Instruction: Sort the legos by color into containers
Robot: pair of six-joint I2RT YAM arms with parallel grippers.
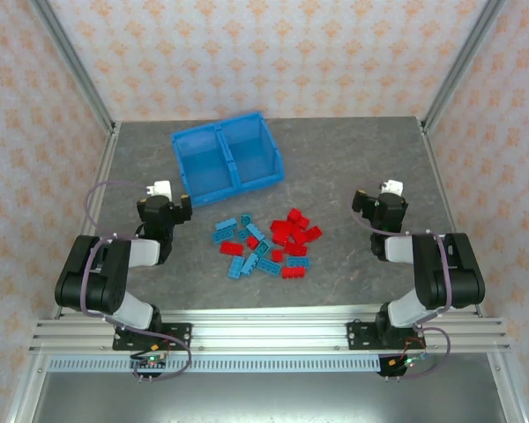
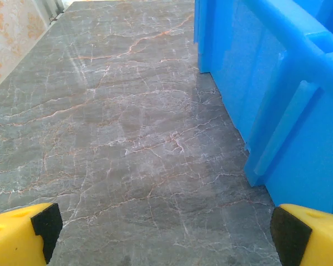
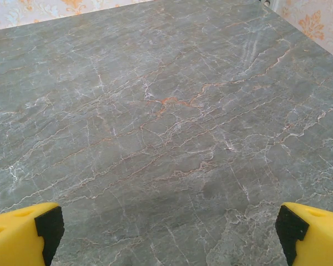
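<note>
Left fingers (image 2: 15, 235) and right fingers (image 3: 16, 235) wide apart

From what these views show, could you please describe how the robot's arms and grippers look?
The left arm and right arm match: bulky black rounded joint housings, pale grey links, a thin purplish cable looped alongside each, and a white block near the wrist. The left gripper and right gripper have bright yellow fingers with black pads.

Legos (image 1: 266, 244) on table (image 1: 361, 163), just before the containers (image 1: 228, 159)
</note>
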